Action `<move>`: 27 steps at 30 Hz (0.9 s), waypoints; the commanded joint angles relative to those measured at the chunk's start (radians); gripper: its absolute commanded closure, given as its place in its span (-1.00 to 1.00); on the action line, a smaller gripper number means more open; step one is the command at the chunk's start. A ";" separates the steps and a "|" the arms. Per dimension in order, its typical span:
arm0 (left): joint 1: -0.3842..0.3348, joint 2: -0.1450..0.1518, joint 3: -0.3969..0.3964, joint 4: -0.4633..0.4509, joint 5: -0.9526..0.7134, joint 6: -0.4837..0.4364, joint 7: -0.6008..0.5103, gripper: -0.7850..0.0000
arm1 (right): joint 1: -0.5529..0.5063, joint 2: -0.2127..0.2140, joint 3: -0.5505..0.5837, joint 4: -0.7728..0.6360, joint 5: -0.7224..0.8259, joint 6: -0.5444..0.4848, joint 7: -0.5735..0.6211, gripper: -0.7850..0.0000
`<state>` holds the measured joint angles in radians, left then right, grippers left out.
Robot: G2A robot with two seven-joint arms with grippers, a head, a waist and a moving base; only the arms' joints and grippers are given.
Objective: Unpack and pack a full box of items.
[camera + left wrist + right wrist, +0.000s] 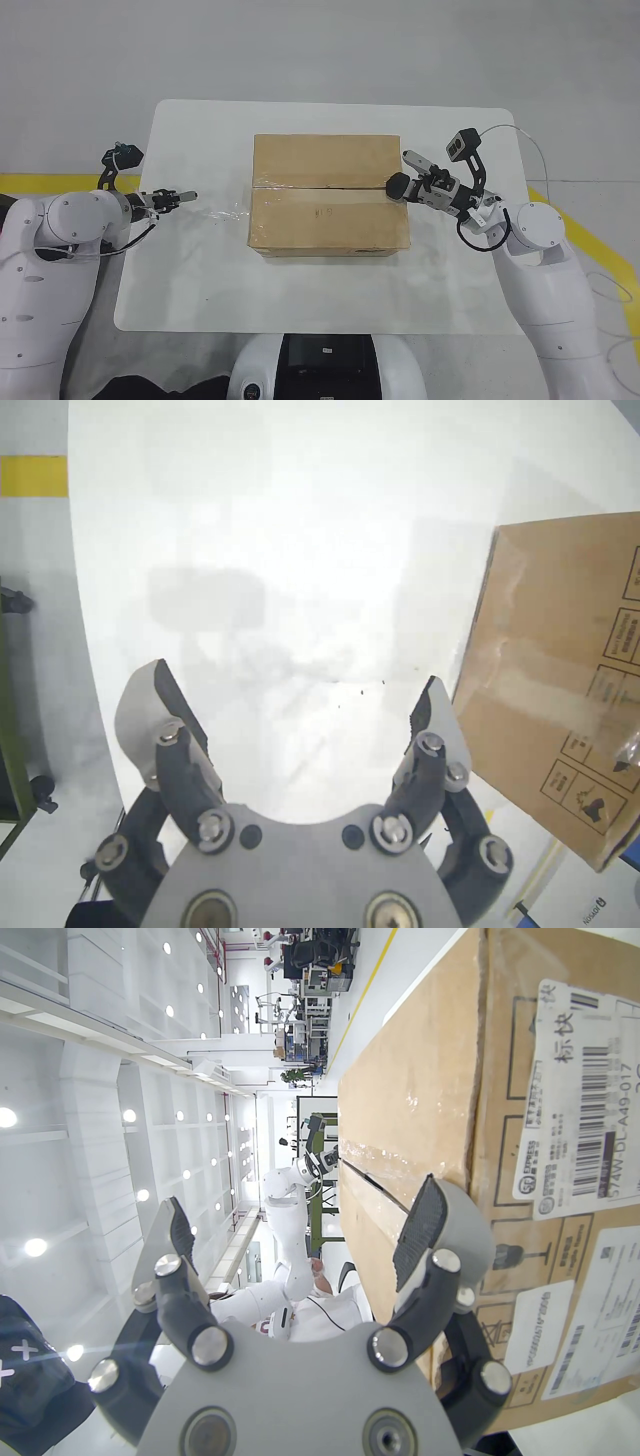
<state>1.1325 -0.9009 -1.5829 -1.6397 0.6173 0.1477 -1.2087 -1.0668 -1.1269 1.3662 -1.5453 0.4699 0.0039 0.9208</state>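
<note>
A closed brown cardboard box (328, 195) stands in the middle of the white table (190, 290). Clear tape runs along its top seam (372, 1178), and shipping labels cover the end face (575, 1128) towards the right arm. My right gripper (403, 172) is open at the top edge of that end, level with the seam; in its wrist view the right gripper (302, 1228) has one pad (420, 1233) in front of the box (415, 1053) and nothing between the fingers. My left gripper (185, 197) hovers over bare table, apart from the box's other end. In its own wrist view the left gripper (295, 700) is open and holds nothing, with the box (560, 700) off to one side.
A crinkled strip of clear tape (225, 212) trails from the box's end onto the table near the left gripper. Bare table lies around the box. A yellow line (40, 183) marks the floor beside the table.
</note>
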 commanded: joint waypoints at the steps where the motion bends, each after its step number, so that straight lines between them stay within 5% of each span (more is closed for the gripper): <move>1: 0.000 0.000 0.000 0.000 0.000 0.000 0.000 -1.00 | 0.000 0.000 0.000 0.000 0.000 0.000 0.000 -1.00; 14: 0.009 0.000 0.014 -0.016 -0.016 -0.039 -0.007 -1.00 | 0.000 0.000 0.000 0.000 0.000 0.000 0.000 -1.00; 20: 0.016 0.008 0.064 -0.087 0.114 -0.103 -0.025 -1.00 | 0.000 0.000 0.000 0.000 0.000 0.000 0.000 -1.00; 27: 0.003 0.008 0.103 -0.080 0.182 -0.068 -0.048 -1.00 | 0.000 0.000 0.000 0.000 0.000 0.000 0.000 -1.00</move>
<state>1.1411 -0.8925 -1.4874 -1.7303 0.8023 0.0780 -1.2485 -1.0668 -1.1269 1.3662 -1.5453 0.4699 0.0039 0.9208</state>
